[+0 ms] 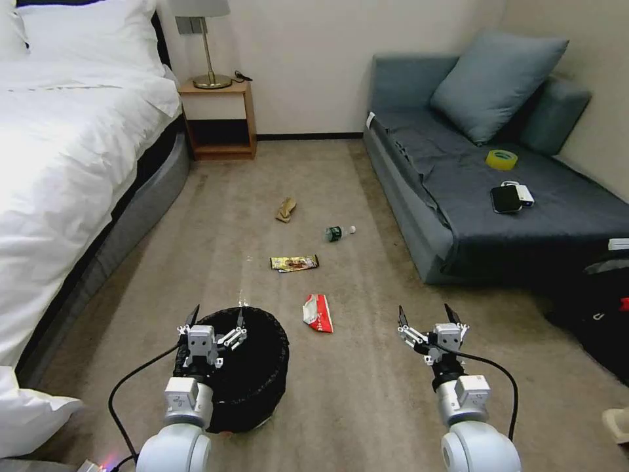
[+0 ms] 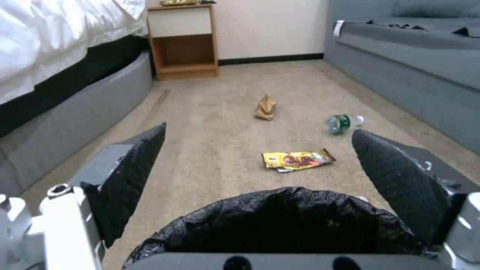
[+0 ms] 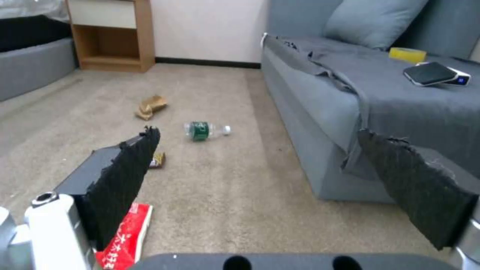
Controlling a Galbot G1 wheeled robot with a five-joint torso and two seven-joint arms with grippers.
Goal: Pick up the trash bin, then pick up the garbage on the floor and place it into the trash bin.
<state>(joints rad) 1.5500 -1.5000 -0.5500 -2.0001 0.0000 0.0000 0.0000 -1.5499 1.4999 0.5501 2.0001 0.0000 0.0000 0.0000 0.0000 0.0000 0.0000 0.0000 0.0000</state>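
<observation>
- The left gripper (image 1: 216, 326) is hanging over the trash bin (image 1: 259, 373), its arm reaching forward from the robot and its fingers spread wide with nothing between them; in the left wrist view the two dark pads are flanking the far rim of the bin's black bag (image 2: 295, 221).
- The trash bin is sitting on the carpet (image 1: 367, 393), between the bed (image 1: 59, 164) and the red-and-white wrapper (image 1: 318, 313).
- The right gripper (image 1: 427, 321) is hovering on the far side of the red-and-white wrapper from the trash bin, arm stretched forward, fingers likewise spread and holding nothing.
- The red-and-white wrapper is lying just beside the trash bin, apart from it.
- The yellow-brown snack wrapper (image 1: 295, 263) is lying beyond the trash bin, toward the nightstand (image 1: 219, 118).
- The green bottle (image 1: 339, 232) is resting on its side farther from the trash bin, nearer the sofa (image 1: 458, 190).
- The crumpled tan paper (image 1: 285, 209) is lying farthest from the trash bin.
</observation>
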